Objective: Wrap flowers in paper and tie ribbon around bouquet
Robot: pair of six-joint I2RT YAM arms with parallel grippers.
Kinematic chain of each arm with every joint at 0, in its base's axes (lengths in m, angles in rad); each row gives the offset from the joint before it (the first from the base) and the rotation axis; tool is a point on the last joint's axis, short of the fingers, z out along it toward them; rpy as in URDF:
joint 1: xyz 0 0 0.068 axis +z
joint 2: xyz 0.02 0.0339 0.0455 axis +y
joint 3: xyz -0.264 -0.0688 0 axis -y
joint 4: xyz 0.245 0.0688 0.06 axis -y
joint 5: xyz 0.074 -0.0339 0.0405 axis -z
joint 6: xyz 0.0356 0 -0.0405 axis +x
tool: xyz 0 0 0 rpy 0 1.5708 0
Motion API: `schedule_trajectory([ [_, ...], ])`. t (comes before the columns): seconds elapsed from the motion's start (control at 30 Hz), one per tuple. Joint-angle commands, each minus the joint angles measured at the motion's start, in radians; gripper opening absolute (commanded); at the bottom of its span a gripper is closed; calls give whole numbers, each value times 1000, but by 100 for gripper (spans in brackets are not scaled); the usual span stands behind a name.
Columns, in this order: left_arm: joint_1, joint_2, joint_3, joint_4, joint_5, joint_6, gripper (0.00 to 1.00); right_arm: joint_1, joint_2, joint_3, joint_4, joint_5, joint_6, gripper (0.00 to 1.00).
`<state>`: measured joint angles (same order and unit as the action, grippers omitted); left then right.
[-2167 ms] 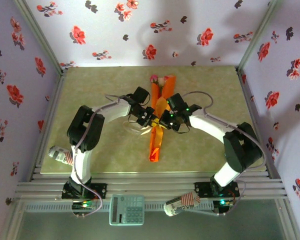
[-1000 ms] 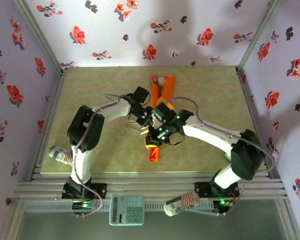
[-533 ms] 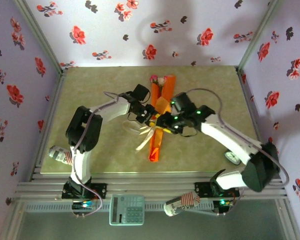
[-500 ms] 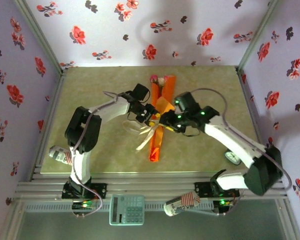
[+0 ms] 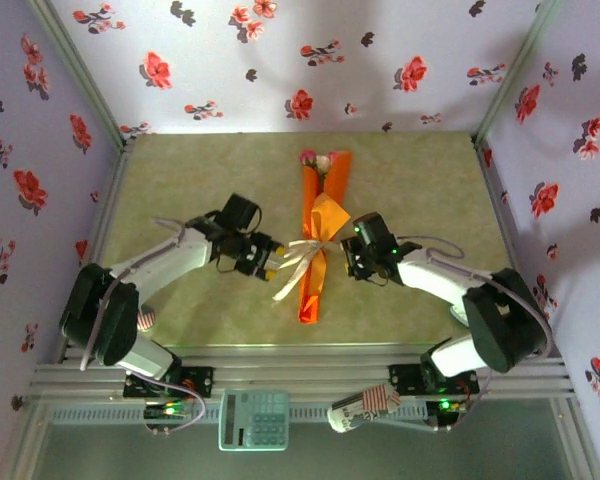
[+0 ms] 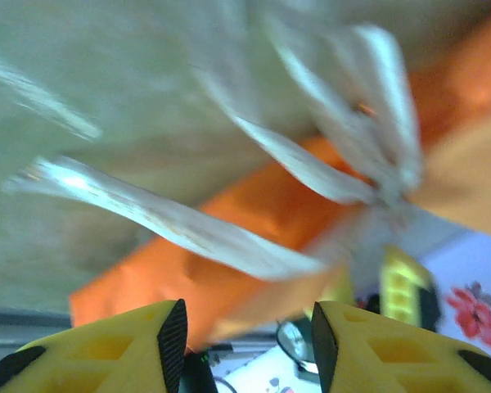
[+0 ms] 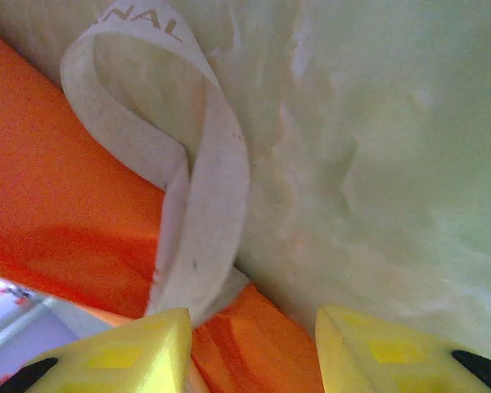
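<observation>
The bouquet (image 5: 313, 287) is lying flat at the middle of the table (image 5: 180, 190), its long axis running near to far; the narrow tip is pointing toward the near edge, and the wide end, where the flowers (image 5: 318, 160) are peeking out, toward the far side; the paper (image 7: 57, 180) is showing smooth and bright orange, rolled into a slim cone; the ribbon (image 5: 302, 253), a flat cream strip, is sitting across its middle in a looped bow, tails trailing left; the left gripper (image 5: 267, 266) and right gripper (image 5: 346, 263) are flanking it, each with fingers spread and gripping nothing.
</observation>
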<state>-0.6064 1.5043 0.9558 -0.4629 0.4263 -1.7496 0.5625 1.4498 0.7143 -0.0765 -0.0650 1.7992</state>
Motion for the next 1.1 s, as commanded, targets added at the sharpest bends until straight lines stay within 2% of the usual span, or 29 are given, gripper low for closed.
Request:
schedule_trajectory([
  [0.0, 2, 15, -141, 306, -65, -320, 48, -6, 51, -6, 181, 44, 178, 45],
  [0.1, -1, 86, -163, 465, -98, -420, 49, -6, 96, -23, 247, 36, 236, 44],
  [0.3, -8, 188, -140, 540, -117, -469, 50, -4, 124, -24, 252, 43, 258, 40],
  [0.5, -15, 186, -145, 534, -160, -473, 51, -7, 204, -15, 350, 32, 269, 33],
  [0.63, -18, 178, -145, 530, -185, -491, 54, -7, 191, -21, 327, 43, 258, 20],
  [0.93, -26, 250, -107, 556, -188, -533, 54, -7, 164, -29, 289, 40, 241, 13],
  [1.07, -26, 291, -83, 563, -190, -537, 51, -7, 156, -31, 282, 45, 237, 11],
])
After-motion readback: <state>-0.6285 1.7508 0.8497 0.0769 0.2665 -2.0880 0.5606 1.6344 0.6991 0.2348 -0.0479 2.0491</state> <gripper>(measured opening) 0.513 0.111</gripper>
